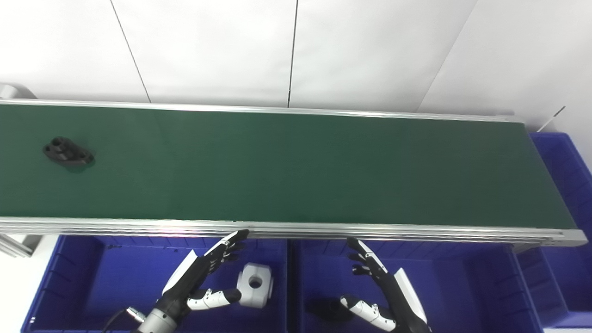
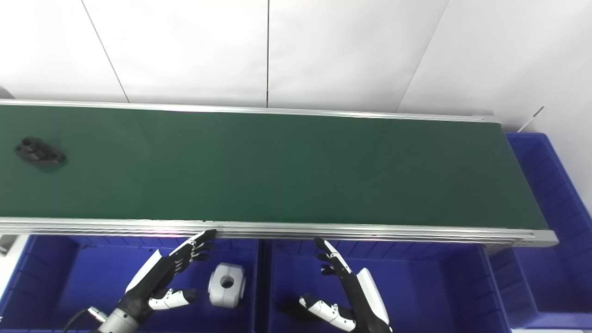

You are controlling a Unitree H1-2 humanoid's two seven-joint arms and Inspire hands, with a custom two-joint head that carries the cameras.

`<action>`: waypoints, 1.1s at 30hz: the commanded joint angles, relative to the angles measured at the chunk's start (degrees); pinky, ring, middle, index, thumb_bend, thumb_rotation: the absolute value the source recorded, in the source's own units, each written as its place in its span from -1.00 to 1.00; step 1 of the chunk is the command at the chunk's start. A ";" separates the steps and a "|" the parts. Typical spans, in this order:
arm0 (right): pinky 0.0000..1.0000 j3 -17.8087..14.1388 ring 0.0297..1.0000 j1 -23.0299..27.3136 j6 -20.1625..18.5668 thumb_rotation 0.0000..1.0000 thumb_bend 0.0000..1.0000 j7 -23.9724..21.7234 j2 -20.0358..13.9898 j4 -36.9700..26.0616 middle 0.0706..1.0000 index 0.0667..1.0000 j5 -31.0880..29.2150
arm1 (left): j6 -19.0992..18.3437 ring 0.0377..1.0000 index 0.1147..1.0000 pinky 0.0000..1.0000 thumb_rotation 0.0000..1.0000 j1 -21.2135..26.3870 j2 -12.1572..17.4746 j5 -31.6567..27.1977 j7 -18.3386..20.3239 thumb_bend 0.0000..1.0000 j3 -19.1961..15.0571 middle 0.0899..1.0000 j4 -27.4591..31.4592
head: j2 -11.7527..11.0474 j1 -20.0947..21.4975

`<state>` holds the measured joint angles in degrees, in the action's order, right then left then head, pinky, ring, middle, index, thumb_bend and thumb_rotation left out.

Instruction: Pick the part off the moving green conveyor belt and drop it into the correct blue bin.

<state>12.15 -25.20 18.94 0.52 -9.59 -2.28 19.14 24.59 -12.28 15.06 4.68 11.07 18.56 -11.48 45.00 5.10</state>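
Observation:
A black part [image 1: 68, 152] with two round holes lies at the far left of the green conveyor belt [image 1: 296, 171]. My left hand [image 1: 203, 277] hovers open over the left blue bin [image 1: 92, 277], fingers spread, below the belt's near rail. A white part [image 1: 254, 284] with a round hole rests in that bin beside the left thumb. Over the middle blue bin [image 1: 462, 286] my right hand [image 1: 379, 286] is open too. A dark part [image 1: 323, 309] lies on that bin's floor by the right thumb. Both hands hold nothing.
The belt's aluminium near rail [image 1: 296, 230] runs just above both hands. A third blue bin [image 1: 566, 185] stands at the belt's right end. A white wall rises behind the conveyor.

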 commanded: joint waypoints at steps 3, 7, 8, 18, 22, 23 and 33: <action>0.49 0.06 0.71 0.25 3.28 0.60 0.56 0.31 -0.24 -1.08 0.83 0.85 -0.01 | 2.34 0.78 0.89 0.66 0.46 0.82 0.56 -0.77 -0.02 0.77 0.11 0.87 0.97 | 0.08 -0.08; 0.50 0.09 0.71 0.47 3.26 0.59 0.56 0.19 -0.24 -0.98 0.82 0.84 -0.30 | 2.34 0.78 0.89 0.66 0.46 0.93 0.54 -0.88 0.14 0.78 0.05 0.86 0.74 | 0.01 -0.04; 0.50 0.10 0.71 0.53 3.28 0.58 0.56 0.18 -0.23 -0.91 0.82 0.84 -0.35 | 2.34 0.78 0.89 0.66 0.46 0.99 0.54 -0.90 0.17 0.78 0.05 0.87 0.62 | 0.01 -0.04; 0.50 0.16 0.71 0.71 2.96 0.57 0.56 0.25 -0.04 -0.82 0.81 0.85 -0.45 | 2.34 0.78 0.89 0.65 0.46 1.13 0.45 -1.12 0.48 0.78 -0.06 0.87 0.30 | -0.18 0.05; 0.49 0.18 0.71 0.49 2.32 0.57 0.58 0.05 -0.01 -1.22 0.82 0.85 -0.57 | 2.34 0.77 0.89 0.65 0.46 1.10 0.49 -1.19 0.48 0.78 -0.03 0.86 0.32 | -0.16 0.07; 0.48 0.17 0.70 0.43 2.36 0.57 0.58 0.10 -0.02 -1.20 0.82 0.86 -0.52 | 2.34 0.77 0.89 0.65 0.46 1.10 0.53 -1.10 0.45 0.77 0.02 0.86 0.38 | -0.14 0.07; 0.51 0.13 0.71 0.32 2.53 0.60 0.57 0.24 -0.03 -1.23 0.80 0.86 -0.27 | 2.34 0.77 0.88 0.65 0.46 1.01 0.38 -1.08 0.36 0.79 -0.07 0.86 0.39 | -0.24 -0.02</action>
<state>12.33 -24.67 18.95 0.52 -9.55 -1.96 19.06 24.59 -11.99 15.07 4.00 11.60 18.53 -11.98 44.74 5.10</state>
